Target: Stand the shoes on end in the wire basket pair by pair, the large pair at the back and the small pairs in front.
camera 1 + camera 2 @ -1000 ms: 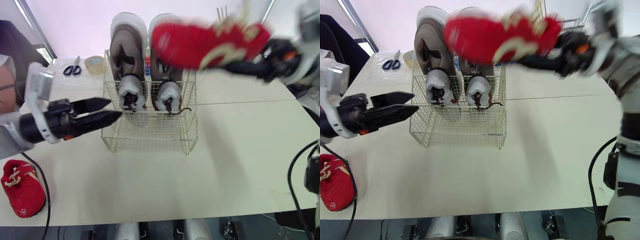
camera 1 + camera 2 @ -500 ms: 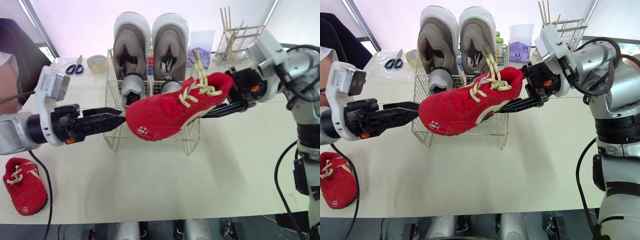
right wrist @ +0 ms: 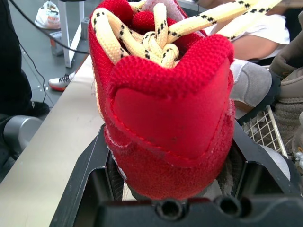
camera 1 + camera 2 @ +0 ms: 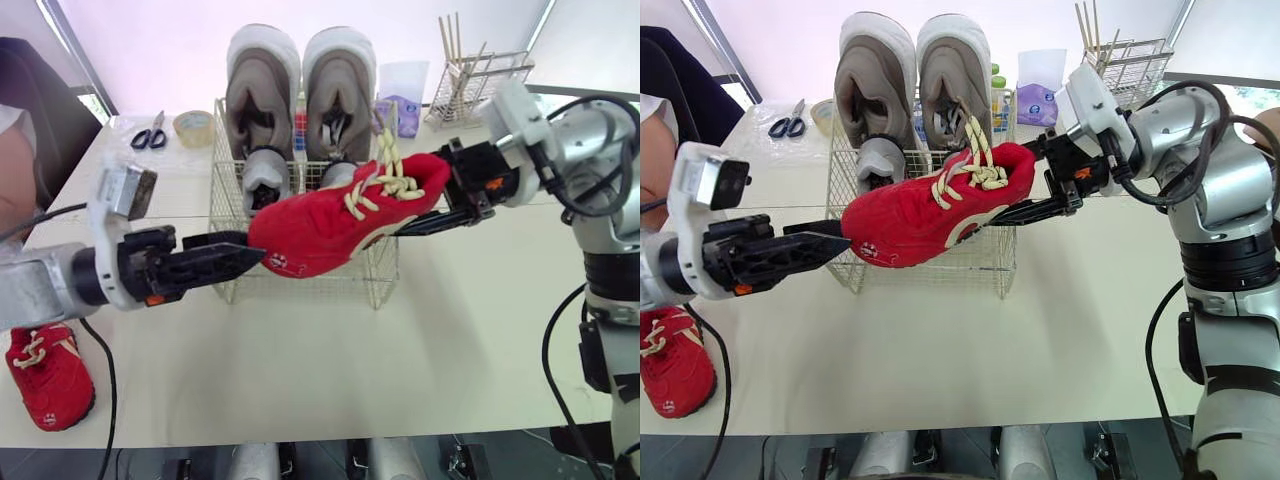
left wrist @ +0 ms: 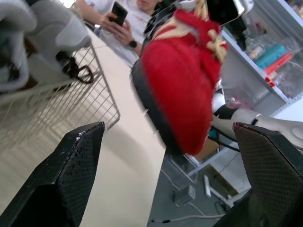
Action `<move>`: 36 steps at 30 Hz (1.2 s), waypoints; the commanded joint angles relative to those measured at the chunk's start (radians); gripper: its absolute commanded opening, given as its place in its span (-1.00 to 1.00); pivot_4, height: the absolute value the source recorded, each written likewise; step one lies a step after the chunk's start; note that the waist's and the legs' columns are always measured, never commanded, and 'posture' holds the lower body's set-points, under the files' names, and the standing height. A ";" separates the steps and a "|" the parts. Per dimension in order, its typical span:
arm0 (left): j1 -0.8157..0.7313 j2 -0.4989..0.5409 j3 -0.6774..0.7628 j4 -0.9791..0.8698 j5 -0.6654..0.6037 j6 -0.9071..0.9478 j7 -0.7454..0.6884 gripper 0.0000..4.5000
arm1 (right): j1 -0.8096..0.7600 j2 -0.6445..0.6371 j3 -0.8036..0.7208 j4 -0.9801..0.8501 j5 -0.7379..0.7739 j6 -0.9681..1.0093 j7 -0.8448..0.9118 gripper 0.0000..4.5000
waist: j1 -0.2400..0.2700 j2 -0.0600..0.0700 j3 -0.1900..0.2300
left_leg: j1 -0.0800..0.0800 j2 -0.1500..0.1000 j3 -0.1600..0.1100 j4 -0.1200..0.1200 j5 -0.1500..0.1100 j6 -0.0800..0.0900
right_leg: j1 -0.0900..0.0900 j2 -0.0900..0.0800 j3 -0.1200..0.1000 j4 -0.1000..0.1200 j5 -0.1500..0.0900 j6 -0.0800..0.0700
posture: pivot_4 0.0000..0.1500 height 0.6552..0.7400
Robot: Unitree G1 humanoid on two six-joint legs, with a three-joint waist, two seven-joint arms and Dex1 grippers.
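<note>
L gripper [image 4: 252, 252] moved in toward toe, jaws apart, tips just beside it. R gripper [image 4: 420, 192] clamped on heel of red shoe [image 4: 340, 215], held in air at 6 o'clock of wire basket [image 4: 300, 285]. Grey pair [image 4: 262, 95] upright at basket's 12. 2nd red shoe [image 4: 48, 375] on table [image 4: 480, 330], 8 o'clock.

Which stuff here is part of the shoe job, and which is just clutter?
Job: red shoe held in the right end effector; second red shoe on the table; grey shoes standing in the wire basket; open left end effector at the held shoe's toe.
Clutter: scissors, tape roll, rack of sticks, purple pouch.
</note>
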 commanded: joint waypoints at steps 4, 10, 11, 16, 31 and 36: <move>-0.021 -0.046 0.002 -0.038 -0.019 -0.050 0.014 1.00 | -0.027 0.015 -0.057 -0.057 0.062 0.036 -0.020 -0.06 | 0.003 0.000 0.000 | 0.000 0.000 0.000 0.001 0.000 0.000 | 0.001 0.000 0.000 0.000 0.000 0.000 | 1.00 0.90; -0.113 -0.149 -0.093 -0.033 -0.019 -0.098 0.099 1.00 | -0.003 0.036 -0.052 -0.105 0.081 0.056 -0.035 -0.06 | 0.003 -0.001 0.000 | 0.000 0.000 -0.001 0.001 0.000 0.000 | 0.001 0.000 0.000 0.000 0.000 0.000 | 1.00 0.90; -0.123 -0.159 -0.104 -0.033 -0.019 -0.100 0.108 1.00 | 0.000 0.038 -0.053 -0.112 0.083 0.061 -0.037 -0.06 | 0.003 -0.001 0.000 | 0.000 0.000 -0.001 0.001 0.000 0.000 | 0.001 0.000 0.000 0.000 0.000 0.000 | 1.00 0.90; -0.135 -0.188 -0.133 -0.038 -0.019 -0.100 0.122 0.41 | 0.007 0.037 -0.061 -0.133 0.087 0.073 -0.050 -0.06 | 0.001 -0.001 0.000 | 0.000 0.000 -0.001 0.002 0.000 0.000 | 0.001 0.001 0.000 0.001 0.000 0.000 | 1.00 0.90; -0.109 -0.307 -0.014 -0.086 -0.019 -0.207 0.181 -0.88 | 0.129 -0.034 -0.284 -0.021 0.181 0.372 -0.308 0.99 | 0.008 -0.005 -0.003 | 0.000 0.000 -0.002 0.003 0.000 0.000 | 0.003 0.001 0.000 0.001 0.000 0.000 | 1.00 0.90; -0.125 -0.367 0.011 -0.129 -0.001 -0.305 0.230 -0.88 | 0.232 0.195 -0.547 -0.080 0.759 0.604 -0.699 0.99 | -0.004 -0.006 -0.003 | 0.001 0.000 -0.003 0.004 0.000 0.001 | 0.005 0.001 0.000 0.001 0.000 0.000 | 1.00 0.90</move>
